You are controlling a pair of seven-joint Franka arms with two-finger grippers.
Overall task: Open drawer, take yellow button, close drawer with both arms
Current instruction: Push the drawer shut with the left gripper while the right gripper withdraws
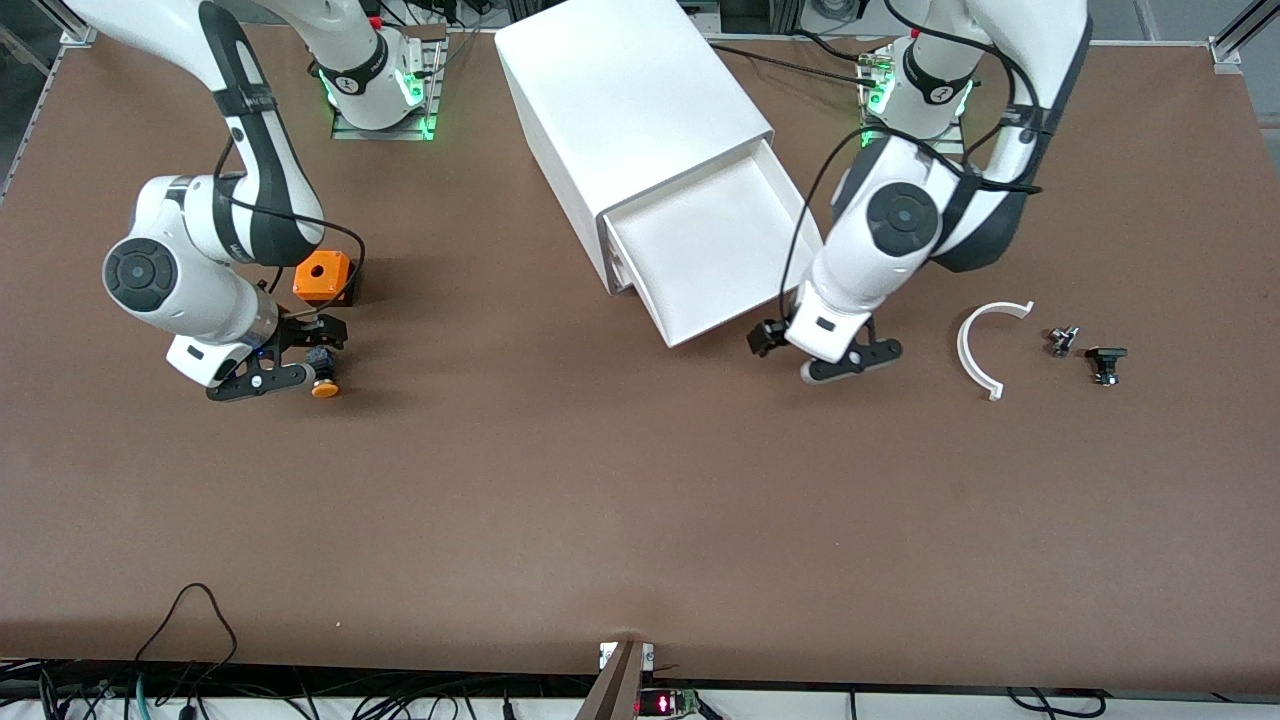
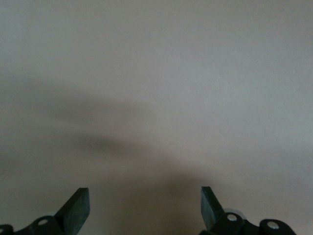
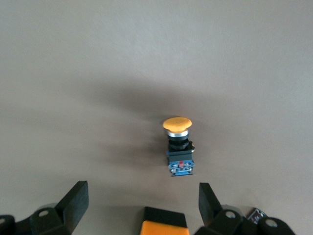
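The button (image 1: 322,378) lies on its side on the table, orange-yellow cap toward the front camera, just nearer to that camera than the orange cube (image 1: 322,277). In the right wrist view the button (image 3: 178,147) lies free ahead of the fingertips. My right gripper (image 1: 295,355) (image 3: 142,200) is open and empty, well above the table at the button. The white cabinet (image 1: 630,100) has its drawer (image 1: 715,250) pulled out, and the drawer looks empty. My left gripper (image 1: 812,358) (image 2: 145,205) is open and empty over bare table beside the drawer's front.
A white curved piece (image 1: 985,345) and two small black parts (image 1: 1062,340) (image 1: 1105,362) lie toward the left arm's end of the table. The orange cube also shows between the fingers in the right wrist view (image 3: 164,227). Cables run along the table's front edge (image 1: 190,640).
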